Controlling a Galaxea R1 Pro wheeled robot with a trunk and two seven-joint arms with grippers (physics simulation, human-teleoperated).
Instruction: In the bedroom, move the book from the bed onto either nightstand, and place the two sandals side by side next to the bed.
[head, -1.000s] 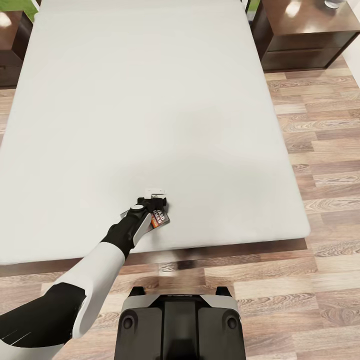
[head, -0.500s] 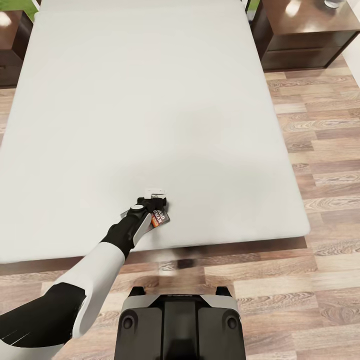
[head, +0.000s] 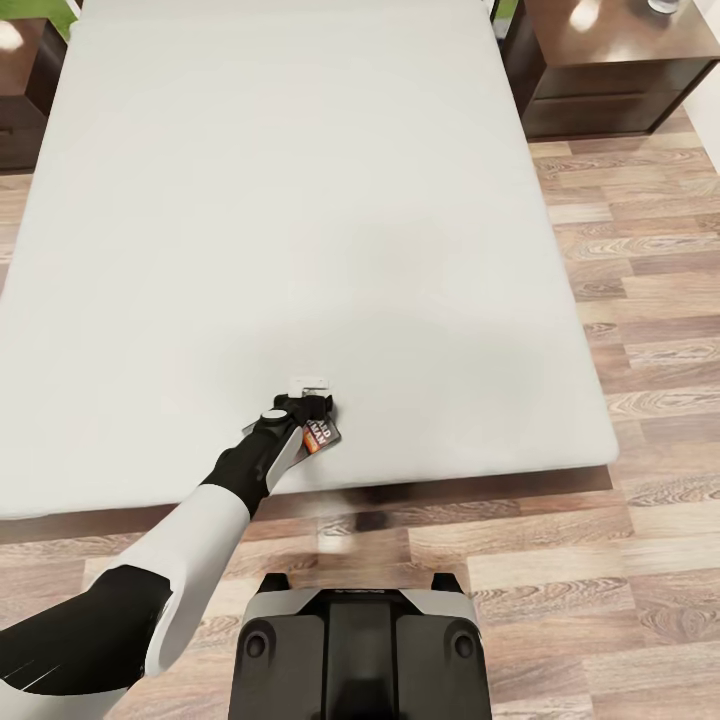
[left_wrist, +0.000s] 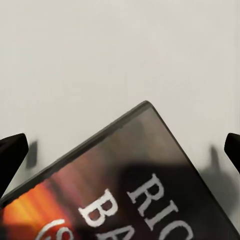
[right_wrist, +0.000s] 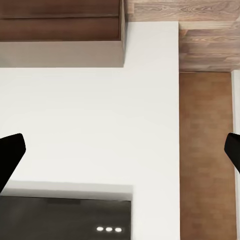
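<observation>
Head view: the bed (head: 300, 200) filled most of the scene, its pale-grey mattress bare apart from the book (head: 320, 436), which lay near the foot edge, on the side closest to the robot. Wood-plank floor (head: 640, 330) ran along the bed's right side and foot. A dark-brown nightstand (head: 600, 70) with a glossy top stood beside the head of the bed at upper right; a second nightstand (head: 20, 90) showed partly at upper left. Nothing lay on the mattress between the book and either nightstand. The robot's dark base (head: 360, 650) stood on the floor at the foot of the bed.

The left arm reached forward and rightward over the foot edge, forearm sloping down to the mattress, with the left claw (head: 312, 400) over the book's far end. Left wrist view: the book (left_wrist: 130, 190) lay tilted across the frame, a corner toward the open mattress, white lettering and an orange band visible; the dark fingertips (left_wrist: 11, 155) stood wide apart on either side, not touching the cover. Right wrist view: the right claw's fingertips (right_wrist: 10, 152) were likewise spread wide, holding nothing.
</observation>
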